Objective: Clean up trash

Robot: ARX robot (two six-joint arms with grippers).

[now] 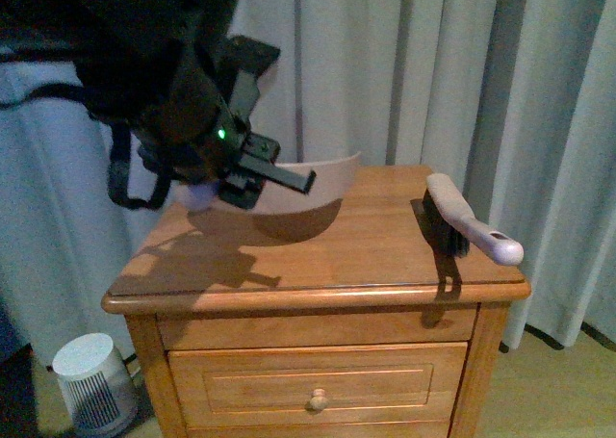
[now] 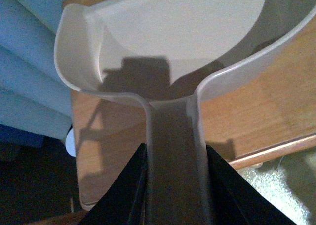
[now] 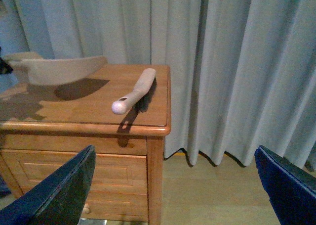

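My left gripper (image 1: 245,173) is shut on the handle of the beige dustpan (image 1: 322,183), holding it tilted a little above the back left of the wooden nightstand (image 1: 375,265). In the left wrist view the black fingers (image 2: 123,195) clamp the handle from both sides of my left gripper (image 2: 175,185), and the dustpan (image 2: 177,32) looks bare inside. The trash is out of view. My right gripper (image 3: 173,158) is open with nothing between its fingers, off the nightstand's right side and over the floor.
A white-handled brush (image 1: 472,221) with black bristles lies on the right of the nightstand top, also seen as the brush (image 3: 133,92). Grey curtains (image 1: 433,63) hang behind. A small white fan heater (image 1: 91,380) stands on the floor at the left.
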